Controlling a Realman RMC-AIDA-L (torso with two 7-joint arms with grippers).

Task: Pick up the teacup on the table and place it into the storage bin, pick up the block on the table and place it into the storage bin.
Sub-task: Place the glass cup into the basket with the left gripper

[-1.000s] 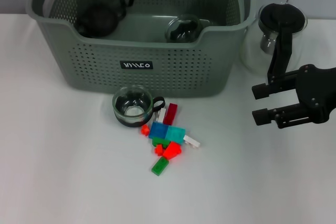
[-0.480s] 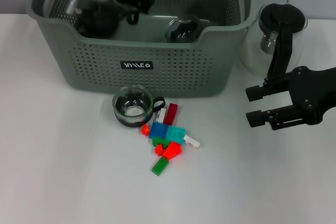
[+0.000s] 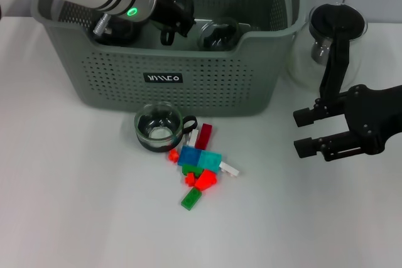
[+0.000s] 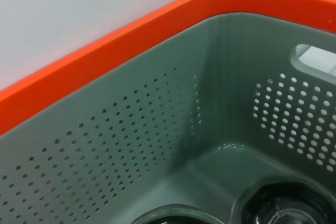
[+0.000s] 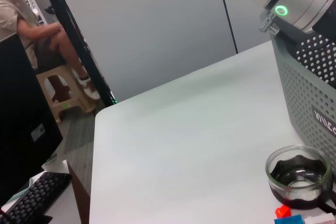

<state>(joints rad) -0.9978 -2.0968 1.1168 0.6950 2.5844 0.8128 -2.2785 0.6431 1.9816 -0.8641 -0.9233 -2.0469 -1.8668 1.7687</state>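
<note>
Change: your left arm is swinging further across the storage bin (image 3: 169, 86) than a second ago, while the right end effector (image 3: 309, 133) is drifting slightly toward the bin.
Left end effector: you are holding it above the bin's interior near the back wall; whether it is wide or narrow, I cannot tell.
Right end effector: its two fingers are standing apart and empty, hovering over the counter (image 3: 75, 205) beside the glass pot (image 3: 331, 42), well to the bin's right.
Teacup: one teacup (image 3: 159, 127) is sitting on the counter just in front of the bin's label.
Blocks: the pile of blocks (image 3: 200, 164) is lying just beside that teacup, on the side away from the bin.
Progress: dark glassware is already lying inside the bin; the counter teacup and blocks are waiting for you.
</note>
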